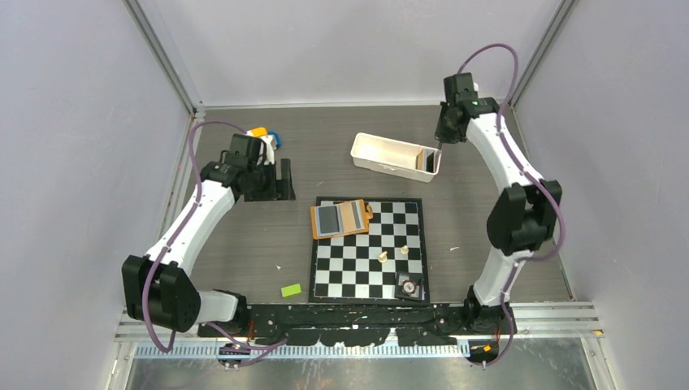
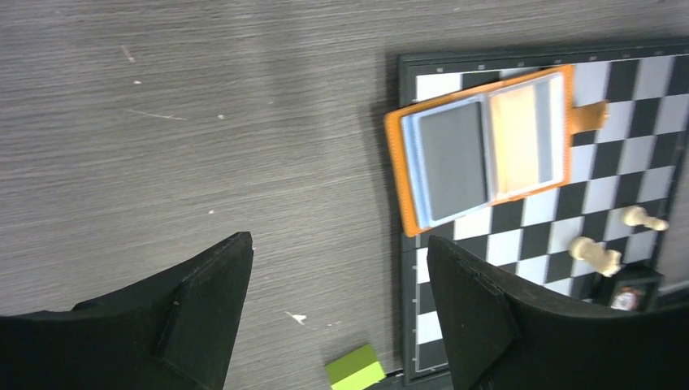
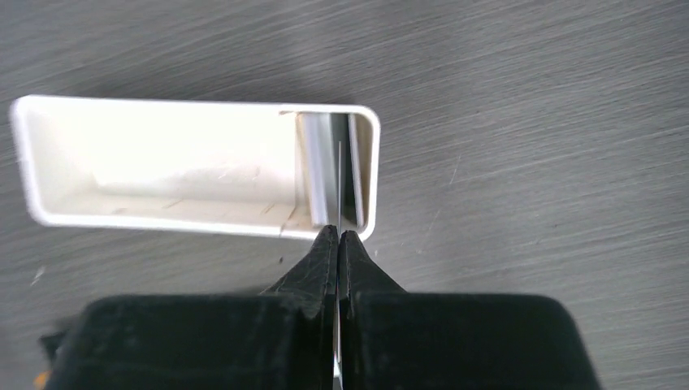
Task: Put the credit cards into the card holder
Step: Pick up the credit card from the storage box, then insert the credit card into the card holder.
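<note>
The card holder (image 1: 341,218) (image 2: 487,146) lies open on the chessboard's far-left corner, orange with clear pockets facing up. Several credit cards (image 1: 424,160) stand on edge in the right end of a white tray (image 1: 382,154). My right gripper (image 1: 439,143) (image 3: 337,236) hangs over that end, shut on one thin credit card (image 3: 338,187) seen edge-on; two more cards (image 3: 317,171) stand either side of it. My left gripper (image 1: 272,180) (image 2: 337,268) hovers open over bare table left of the board, holding nothing.
The chessboard (image 1: 370,268) carries two pale chess pieces (image 1: 393,253) and a small dark box (image 1: 409,286) at its near right corner. A green block (image 1: 291,289) (image 2: 356,370) lies left of the board. Orange and blue items (image 1: 264,133) sit at the back left.
</note>
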